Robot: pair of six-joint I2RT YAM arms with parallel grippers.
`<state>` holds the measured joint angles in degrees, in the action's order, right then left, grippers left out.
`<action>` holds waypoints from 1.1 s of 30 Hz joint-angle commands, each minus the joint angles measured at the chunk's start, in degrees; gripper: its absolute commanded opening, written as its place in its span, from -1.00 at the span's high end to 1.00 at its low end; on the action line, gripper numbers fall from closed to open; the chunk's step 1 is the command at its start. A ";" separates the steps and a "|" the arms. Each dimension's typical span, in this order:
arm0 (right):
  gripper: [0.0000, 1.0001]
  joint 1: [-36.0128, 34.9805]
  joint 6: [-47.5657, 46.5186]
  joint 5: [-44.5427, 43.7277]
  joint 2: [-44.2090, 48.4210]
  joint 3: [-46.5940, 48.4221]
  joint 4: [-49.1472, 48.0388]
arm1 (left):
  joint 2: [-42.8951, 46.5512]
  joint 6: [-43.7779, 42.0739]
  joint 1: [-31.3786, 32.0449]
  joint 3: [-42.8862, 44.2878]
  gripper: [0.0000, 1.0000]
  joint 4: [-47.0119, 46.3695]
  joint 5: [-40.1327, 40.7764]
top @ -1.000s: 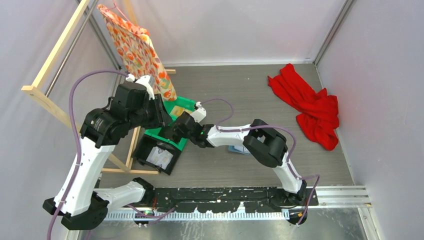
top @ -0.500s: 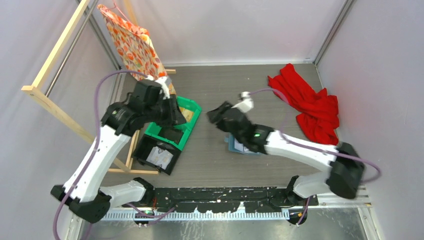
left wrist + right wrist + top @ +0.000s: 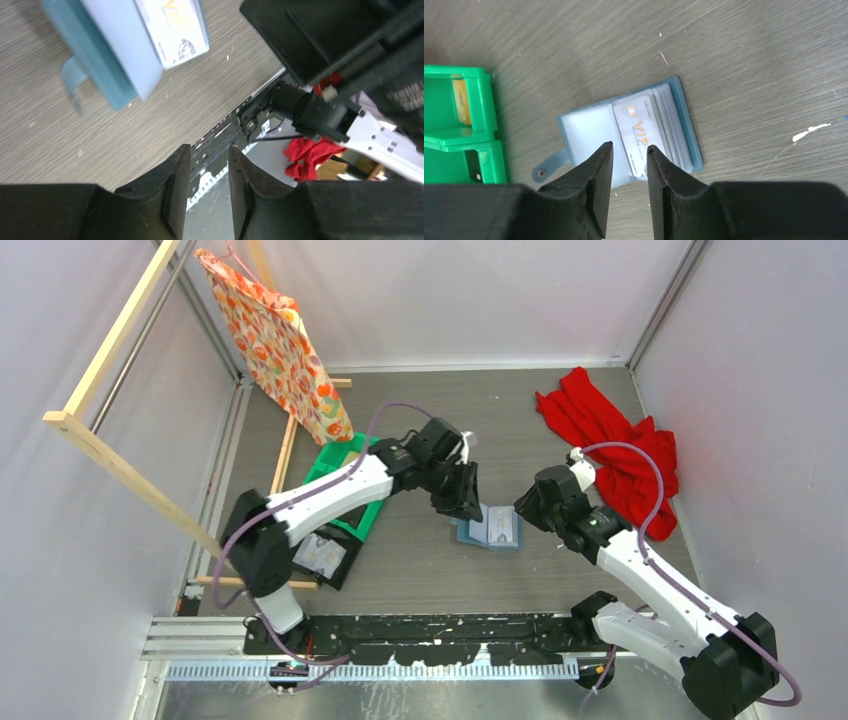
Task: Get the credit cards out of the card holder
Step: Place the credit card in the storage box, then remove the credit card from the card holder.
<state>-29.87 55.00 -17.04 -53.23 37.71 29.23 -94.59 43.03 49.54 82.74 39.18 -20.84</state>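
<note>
The blue-teal card holder (image 3: 490, 531) lies open on the table, its closing tab (image 3: 548, 168) pointing left in the right wrist view. A pale credit card (image 3: 638, 131) with gold "VIP" print sits on the right panel of the card holder (image 3: 589, 131), on top of a stack of clear sleeves. In the left wrist view the same card (image 3: 175, 25) shows at the top edge. My left gripper (image 3: 467, 506) hovers at the holder's left edge, open and empty. My right gripper (image 3: 530, 512) hangs over its right side, also open with nothing between its fingers.
A green plastic bin (image 3: 372, 512) stands left of the holder, with something yellowish (image 3: 461, 100) inside. A black box (image 3: 320, 555) sits in front of it. A patterned gift bag (image 3: 280, 340) hangs on a wooden frame (image 3: 110, 450). A red cloth (image 3: 615, 450) lies back right.
My left arm has swung from the green bin across to the card holder. My right arm has left the bin, passed over the holder and drawn back to its right side.
</note>
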 commanded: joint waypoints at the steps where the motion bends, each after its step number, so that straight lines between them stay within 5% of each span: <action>1: 0.30 3.16 -3.21 6.72 -0.52 -1.52 0.80 | -6.61 6.37 0.19 1.81 0.31 -15.28 -7.72; 9: 0.43 7.44 -6.23 18.65 -6.94 -2.41 -6.33 | -17.46 8.60 0.17 3.28 0.32 -20.64 -7.65; 16: 0.52 9.49 -6.21 20.40 -10.19 -4.46 -11.12 | -21.00 11.61 -0.99 -2.23 0.35 -28.21 -10.28; 27: 0.55 11.56 -6.66 20.96 -14.81 -8.09 -15.09 | -21.64 9.57 -1.41 -5.98 0.16 -26.89 -5.93; 33: 0.55 11.70 -6.46 20.71 -14.96 -9.05 -15.58 | -22.64 9.34 -1.46 -6.37 0.22 -27.69 -5.17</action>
<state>-18.50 49.56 4.21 -67.55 30.09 14.31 -116.51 53.52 48.34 77.03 13.78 -27.55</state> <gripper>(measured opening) 0.224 0.415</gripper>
